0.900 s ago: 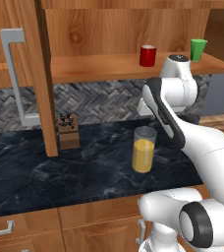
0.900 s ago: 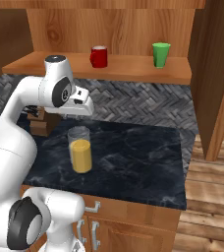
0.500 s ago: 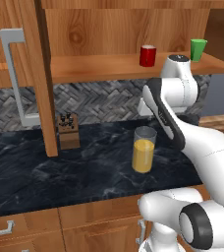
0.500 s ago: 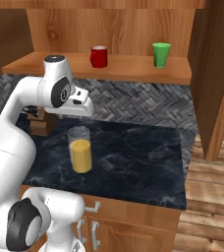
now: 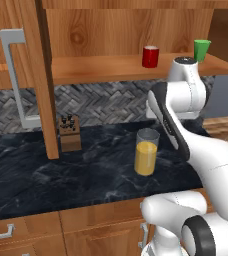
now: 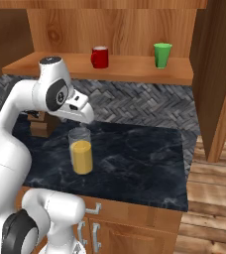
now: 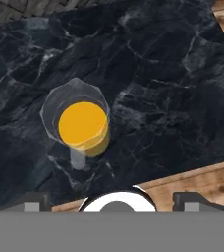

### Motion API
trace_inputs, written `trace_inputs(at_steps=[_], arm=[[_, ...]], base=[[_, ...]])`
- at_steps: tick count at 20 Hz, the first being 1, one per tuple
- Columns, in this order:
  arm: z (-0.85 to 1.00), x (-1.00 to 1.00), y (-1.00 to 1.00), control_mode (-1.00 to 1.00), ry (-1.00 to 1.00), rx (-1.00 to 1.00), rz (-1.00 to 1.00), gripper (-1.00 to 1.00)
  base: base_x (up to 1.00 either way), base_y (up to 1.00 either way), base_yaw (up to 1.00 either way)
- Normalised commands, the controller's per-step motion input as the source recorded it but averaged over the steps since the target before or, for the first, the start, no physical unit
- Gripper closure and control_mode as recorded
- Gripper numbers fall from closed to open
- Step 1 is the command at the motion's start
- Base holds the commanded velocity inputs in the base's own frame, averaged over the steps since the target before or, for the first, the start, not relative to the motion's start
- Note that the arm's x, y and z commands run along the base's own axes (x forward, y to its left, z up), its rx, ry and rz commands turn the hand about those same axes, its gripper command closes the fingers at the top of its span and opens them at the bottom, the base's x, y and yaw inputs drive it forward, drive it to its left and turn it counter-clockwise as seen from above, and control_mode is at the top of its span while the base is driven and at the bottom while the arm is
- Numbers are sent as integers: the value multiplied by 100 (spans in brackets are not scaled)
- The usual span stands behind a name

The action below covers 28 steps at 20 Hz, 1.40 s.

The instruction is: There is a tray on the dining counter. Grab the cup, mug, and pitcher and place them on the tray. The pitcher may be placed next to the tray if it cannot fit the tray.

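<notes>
The pitcher [image 5: 146,152] [image 6: 81,151], a clear glass with orange liquid, stands upright on a black marbled counter [image 5: 36,170]; I cannot tell whether this is the dining counter. From above, the pitcher [image 7: 82,123] lies left of centre, free of my fingers. My gripper [image 7: 111,199] hangs over it, open, with nothing between its fingertips [image 7: 33,201]. The red mug [image 5: 150,56] [image 6: 100,57] and the green cup [image 5: 202,50] [image 6: 162,54] stand apart on the wooden shelf [image 5: 101,67] behind. The tray is out of view.
A knife block [image 5: 69,132] sits at the back of the counter beside a wooden post [image 5: 46,75]. A tall wooden panel [image 6: 216,74] bounds the counter on the right. The counter's front edge runs above wooden drawers [image 6: 135,218].
</notes>
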Motion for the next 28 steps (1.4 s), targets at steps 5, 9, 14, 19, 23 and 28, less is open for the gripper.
trace_inputs(at_steps=[5, 9, 14, 19, 23, 28], arm=[[3, -32, -30, -100, 0, 1, -22, -100], [8, -38, -35, -100, 0, 2, -22, -100], [12, -39, -34, -100, -1, 1, -25, -100], [16, -33, -30, -100, -1, 1, -28, -100], [12, -23, -34, -100, -6, 4, -29, -100], [15, -25, -28, -100, -6, 0, -28, -100]], base=[[0, 0, 0], [0, 0, 0], [0, 0, 0], [0, 0, 0], [0, 0, 0], [0, 0, 0]])
